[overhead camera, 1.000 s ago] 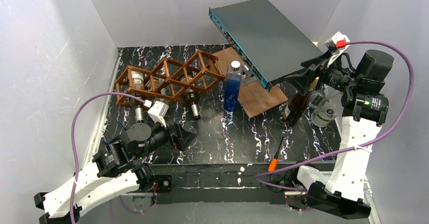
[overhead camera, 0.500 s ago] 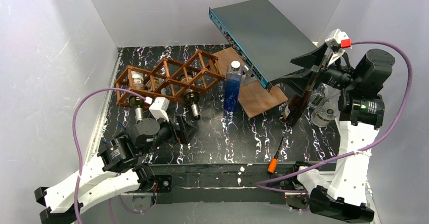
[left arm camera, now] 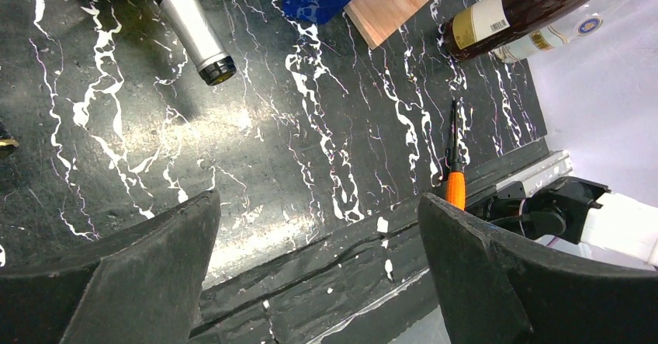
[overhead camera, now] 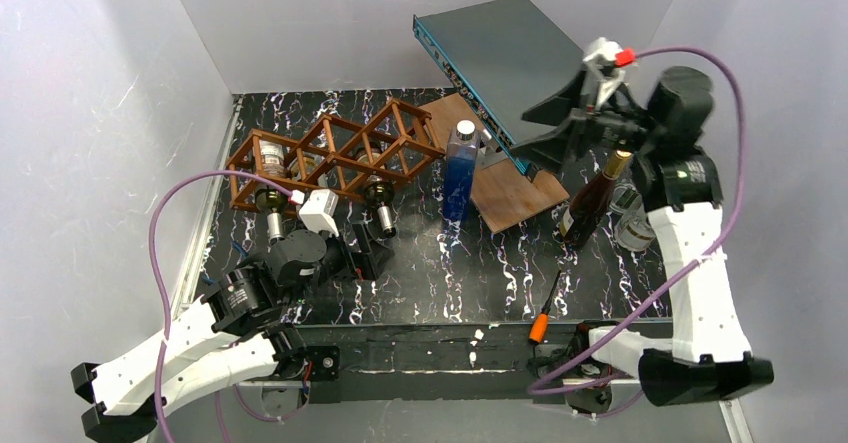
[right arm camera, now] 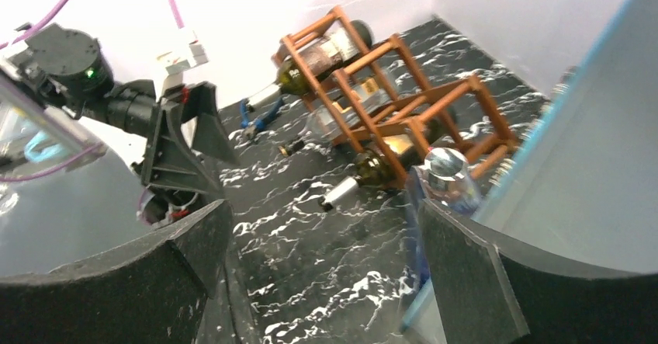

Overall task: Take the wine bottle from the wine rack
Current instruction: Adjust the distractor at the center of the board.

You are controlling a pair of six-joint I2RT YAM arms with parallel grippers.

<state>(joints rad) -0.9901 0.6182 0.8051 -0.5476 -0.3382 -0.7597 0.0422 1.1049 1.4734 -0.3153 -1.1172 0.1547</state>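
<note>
Approach step. Wine bottle (overhead camera: 382, 213) lies in wine rack (overhead camera: 340, 153), left of centre, neck poking out. Left end effector (overhead camera: 368, 259) open, just below it; right end effector (overhead camera: 548, 131) open, upper right. Next: align left on neck, close.

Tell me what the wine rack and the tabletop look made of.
Wine rack: likely wood, reddish-brown stained thin bars, low sheen. Tabletop: black with white veins like marble, glossy glare patches; real stone or printed laminate, cannot tell.

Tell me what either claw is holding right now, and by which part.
Nothing. The left claw and the right claw both stand open and empty, and neither touches the wine rack.
</note>
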